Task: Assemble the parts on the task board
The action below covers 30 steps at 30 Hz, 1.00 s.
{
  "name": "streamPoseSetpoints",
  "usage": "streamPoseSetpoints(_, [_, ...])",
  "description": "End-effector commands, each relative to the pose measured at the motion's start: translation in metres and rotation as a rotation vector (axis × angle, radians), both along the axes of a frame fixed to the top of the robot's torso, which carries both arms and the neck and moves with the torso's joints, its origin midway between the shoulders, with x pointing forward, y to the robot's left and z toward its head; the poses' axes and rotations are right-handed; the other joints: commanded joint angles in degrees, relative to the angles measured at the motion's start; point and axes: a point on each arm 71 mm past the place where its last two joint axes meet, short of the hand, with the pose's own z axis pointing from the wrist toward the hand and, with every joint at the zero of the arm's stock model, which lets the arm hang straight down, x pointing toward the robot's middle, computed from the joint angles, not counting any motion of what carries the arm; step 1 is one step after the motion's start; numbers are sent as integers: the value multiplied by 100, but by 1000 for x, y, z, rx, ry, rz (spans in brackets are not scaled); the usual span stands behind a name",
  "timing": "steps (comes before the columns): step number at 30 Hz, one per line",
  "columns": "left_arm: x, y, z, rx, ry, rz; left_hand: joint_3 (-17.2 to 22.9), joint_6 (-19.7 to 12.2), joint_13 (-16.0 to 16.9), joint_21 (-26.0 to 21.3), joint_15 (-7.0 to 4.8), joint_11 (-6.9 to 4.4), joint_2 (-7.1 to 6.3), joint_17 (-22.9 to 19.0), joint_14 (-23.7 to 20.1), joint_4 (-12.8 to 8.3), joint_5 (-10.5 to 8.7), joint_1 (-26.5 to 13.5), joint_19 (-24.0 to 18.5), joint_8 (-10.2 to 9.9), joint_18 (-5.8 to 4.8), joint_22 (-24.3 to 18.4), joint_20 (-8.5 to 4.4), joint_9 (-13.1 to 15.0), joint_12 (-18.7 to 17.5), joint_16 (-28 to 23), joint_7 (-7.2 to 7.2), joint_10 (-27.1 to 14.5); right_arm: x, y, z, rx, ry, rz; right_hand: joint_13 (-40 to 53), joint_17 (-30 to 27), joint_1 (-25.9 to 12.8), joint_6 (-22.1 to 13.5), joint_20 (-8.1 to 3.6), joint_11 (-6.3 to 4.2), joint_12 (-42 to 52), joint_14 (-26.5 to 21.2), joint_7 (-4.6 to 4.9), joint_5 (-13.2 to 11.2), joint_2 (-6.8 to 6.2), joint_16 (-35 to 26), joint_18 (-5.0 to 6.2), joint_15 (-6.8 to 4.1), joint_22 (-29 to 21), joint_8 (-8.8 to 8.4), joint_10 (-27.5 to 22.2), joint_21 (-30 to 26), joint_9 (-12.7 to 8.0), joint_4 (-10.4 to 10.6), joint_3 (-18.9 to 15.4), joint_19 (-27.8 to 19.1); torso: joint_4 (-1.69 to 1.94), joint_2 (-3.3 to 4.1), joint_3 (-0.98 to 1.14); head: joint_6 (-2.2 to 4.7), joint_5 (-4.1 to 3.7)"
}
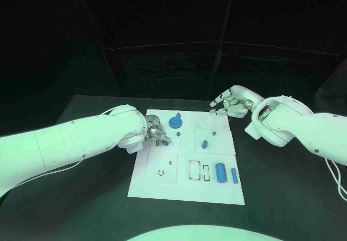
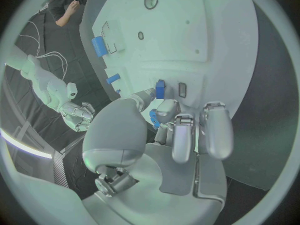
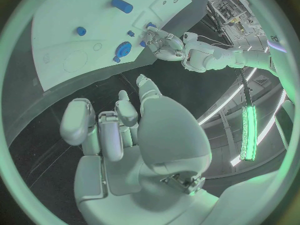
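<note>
The white task board (image 1: 186, 188) lies in the middle of the table. My left hand (image 1: 155, 131) hovers over its left half and pinches a small blue part (image 2: 160, 89) between thumb and finger. The part's end is above the board beside a narrow slot (image 2: 182, 90). My right hand (image 1: 230, 105) hangs past the board's far right corner with its fingers apart and nothing in them. A blue toothed disc (image 1: 175, 123) sits near the far edge. Three small blue pieces (image 1: 205, 144) lie mid-board. Two blue cylinders (image 1: 221, 172) lie near the right front.
Outlined recesses (image 1: 195, 170) and a small ring (image 1: 160, 172) mark the board's front half. Black table surface (image 1: 289, 201) surrounds the board on all sides. From the right wrist, the disc (image 3: 123, 49) and my left hand (image 3: 164, 44) appear beyond the open fingers.
</note>
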Motion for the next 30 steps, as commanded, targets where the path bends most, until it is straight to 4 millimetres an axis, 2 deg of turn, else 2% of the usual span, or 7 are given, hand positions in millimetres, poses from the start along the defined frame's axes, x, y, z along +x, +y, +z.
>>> streamPoseSetpoints(1, [0,-1,1,9,-15,-8,953,-31,8,1,-9,-11,67,1509,595,-920,5,1,11,27,-110,6,-7,2,18,18,-10,33,0,1,1,-4,-3,10,-9,692,56,26,-17,-35,6,415,-12,31,-18,-25,49,-33,-8,30,-1,-25,-2,0,-36,-15,1,-1,2,-2,-1])
streamPoseSetpoints(10, [-1,-1,-1,40,7,-26,974,-37,-5,-1,-7,-10,66,1509,595,-897,-4,-45,11,40,-110,6,-6,18,11,18,-11,30,0,2,1,-5,1,14,-9,692,56,26,-17,-35,6,415,-12,31,-18,-25,49,-33,-8,30,-1,-25,-2,0,-36,-15,-2,2,-2,-4,-1])
streamPoseSetpoints(16, [-2,-2,-2,50,19,-38,990,-4,45,14,-17,-30,-8,1509,595,-894,-8,-114,23,96,-115,37,-11,58,55,18,-41,66,0,2,0,-7,3,16,-8,689,49,27,-18,-35,7,414,-12,39,-16,-27,51,-33,-20,32,0,-30,-2,10,-48,-20,2,2,1,-9,-1])
streamPoseSetpoints(18, [-2,-1,-1,50,18,-37,932,52,77,19,-29,-47,-28,1509,595,-788,-28,-264,28,158,-117,51,-19,96,91,18,-71,99,0,3,0,-7,4,16,-8,689,49,27,-18,-35,7,414,-12,39,-16,-27,51,-33,-20,32,0,-30,-2,10,-48,-20,2,-1,2,-9,0])
streamPoseSetpoints(21, [-2,-1,-1,49,15,-33,780,97,115,22,-46,-69,16,1509,595,-571,-46,-496,33,215,-119,65,-33,131,134,18,-98,126,0,3,0,-7,4,16,-8,689,49,27,-18,-35,7,414,-12,39,-16,-27,51,-33,-20,32,0,-30,-2,10,-48,-20,-1,0,0,-5,4])
streamPoseSetpoints(24, [-1,-1,-1,48,12,-30,618,124,144,34,-68,-94,-4,1509,595,-450,-150,-637,45,271,-124,92,-53,169,167,18,-127,133,0,3,0,-7,4,17,-8,689,49,27,-18,-35,7,414,-12,39,-16,-27,51,-33,-20,32,0,-30,-2,10,-48,-20,-3,1,2,-9,5])
streamPoseSetpoints(30, [0,-2,-2,49,10,-27,320,154,194,53,-89,-114,-44,1509,595,-275,-174,-825,63,330,-132,136,-77,210,220,18,-151,151,1,4,0,-7,5,18,-21,684,48,28,-18,-35,-4,413,-12,43,-14,-30,53,-33,-32,33,-9,-36,-2,13,-51,-25,-4,4,2,-17,1])
